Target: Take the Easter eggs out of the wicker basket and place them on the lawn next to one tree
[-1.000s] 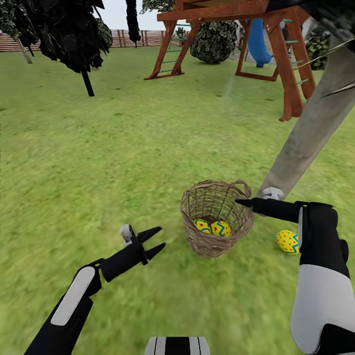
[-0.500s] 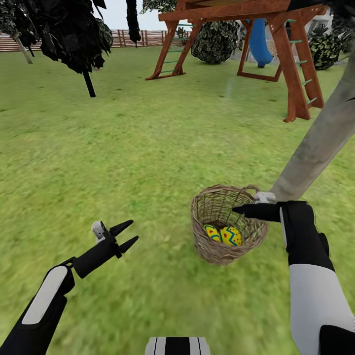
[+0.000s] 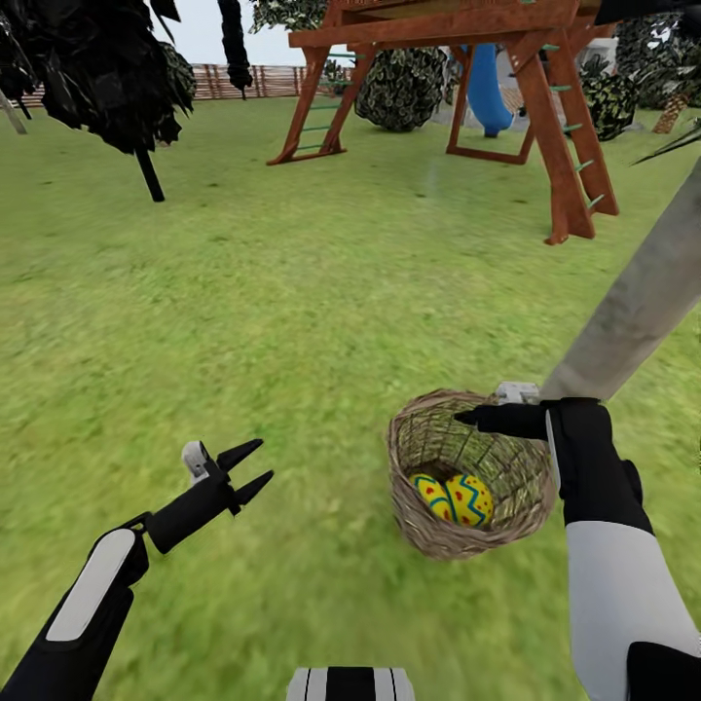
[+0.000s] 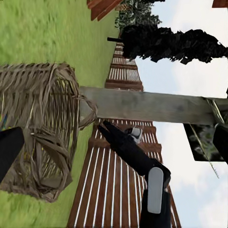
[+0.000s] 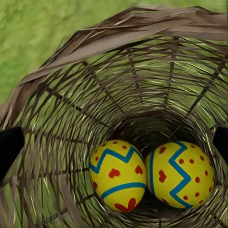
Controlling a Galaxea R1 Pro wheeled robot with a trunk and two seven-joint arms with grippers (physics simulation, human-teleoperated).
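Spread open and empty, the left hand hangs low over the lawn, well apart from the wicker basket. At the basket's rim the right hand points in, fingertips parted, with two Easter eggs touching side by side at the bottom. Behind the basket rises the pale tree trunk, with the wooden playset and fence beyond.

Left arm stretched forward and up from the lower left, left gripper at its tip — jaws parted in a narrow V, holding nothing. Right arm bent at the wrist, right gripper aimed leftward — jaws spread wide, seen through the right wrist camera.
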